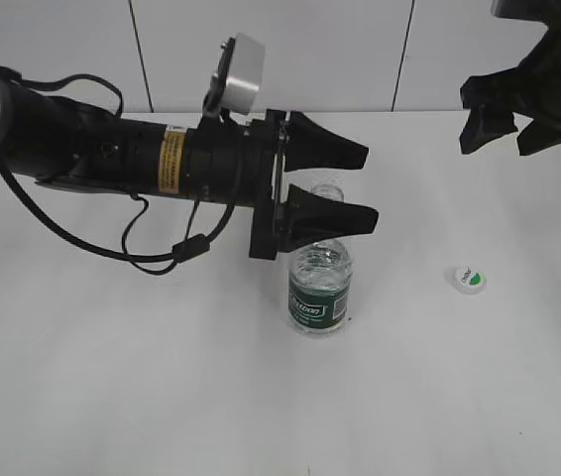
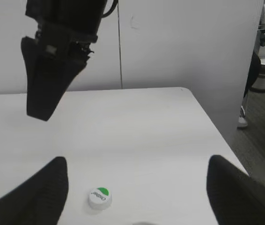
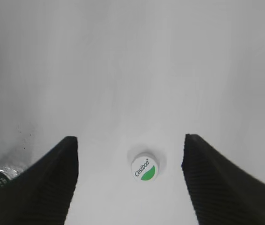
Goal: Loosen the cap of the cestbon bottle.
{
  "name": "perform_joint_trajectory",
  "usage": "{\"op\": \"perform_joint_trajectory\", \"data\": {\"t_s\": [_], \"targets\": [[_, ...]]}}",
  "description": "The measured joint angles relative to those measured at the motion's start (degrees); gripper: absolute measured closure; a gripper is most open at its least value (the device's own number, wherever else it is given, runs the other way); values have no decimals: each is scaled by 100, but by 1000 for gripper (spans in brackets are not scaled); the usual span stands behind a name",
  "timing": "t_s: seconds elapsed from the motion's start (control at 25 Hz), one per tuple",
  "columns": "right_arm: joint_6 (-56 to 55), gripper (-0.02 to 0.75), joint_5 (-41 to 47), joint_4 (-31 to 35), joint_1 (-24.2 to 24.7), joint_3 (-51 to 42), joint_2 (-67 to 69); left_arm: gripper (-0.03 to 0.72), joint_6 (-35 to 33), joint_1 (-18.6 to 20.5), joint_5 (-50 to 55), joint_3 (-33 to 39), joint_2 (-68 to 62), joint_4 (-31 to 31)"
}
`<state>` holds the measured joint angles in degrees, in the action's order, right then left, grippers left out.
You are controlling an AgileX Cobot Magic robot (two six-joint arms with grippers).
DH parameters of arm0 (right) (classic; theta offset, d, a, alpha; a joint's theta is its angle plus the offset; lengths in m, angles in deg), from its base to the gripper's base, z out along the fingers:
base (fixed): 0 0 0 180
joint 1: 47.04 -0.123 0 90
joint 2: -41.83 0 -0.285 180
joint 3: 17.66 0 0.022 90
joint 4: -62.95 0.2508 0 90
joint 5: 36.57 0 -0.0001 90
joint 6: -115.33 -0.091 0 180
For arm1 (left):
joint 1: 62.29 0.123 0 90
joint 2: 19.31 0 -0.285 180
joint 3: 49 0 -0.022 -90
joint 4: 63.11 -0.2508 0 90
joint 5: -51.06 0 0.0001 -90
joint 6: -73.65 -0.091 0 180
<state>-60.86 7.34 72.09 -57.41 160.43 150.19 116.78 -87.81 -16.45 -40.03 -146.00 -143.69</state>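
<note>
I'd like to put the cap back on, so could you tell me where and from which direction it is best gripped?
Grip the cap across its round side wall, coming straight down from above. It lies flat and alone on the table, printed top up, away from the cestbon bottle. The open right gripper already looks down on it, probably the easier one to use.

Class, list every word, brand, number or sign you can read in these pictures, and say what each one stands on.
"Cestbon": on top of the cap, lying on the table.
White lettering on the green label band of the cestbon bottle: too blurred to read.
Yellow sticker on the left arm: print too small to read.
</note>
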Motion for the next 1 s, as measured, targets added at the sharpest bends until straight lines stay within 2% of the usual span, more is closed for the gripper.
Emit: {"op": "perform_joint_trajectory", "data": {"t_s": [0.12, 0.28, 0.48, 0.6, 0.8, 0.92, 1.0], "targets": [[0, 209, 175, -5, 0, 205, 0, 140, 182, 28, 127, 5, 326, -28], [5, 209, 463, -11, 0, 510, 0, 140, 763, 202, 641, 5, 862, -73], [5, 209, 727, -12, 0, 891, 0, 140, 1344, 651, 2037, 5, 1659, -336], [5, 209, 829, -12, 0, 1069, 0, 140, 1415, 875, 3375, 5, 2130, -514], [5, 209, 977, -12, 0, 1144, -6, 140, 1439, 1015, 6352, 5, 2581, -519], [5, 209, 1100, -12, 0, 1144, -17, 140, 1444, 1015, 8001, 10, 2596, -274], [5, 209, 1193, -12, 0, 1144, -17, 140, 1376, 1020, 8860, 16, 2596, 168]]}}
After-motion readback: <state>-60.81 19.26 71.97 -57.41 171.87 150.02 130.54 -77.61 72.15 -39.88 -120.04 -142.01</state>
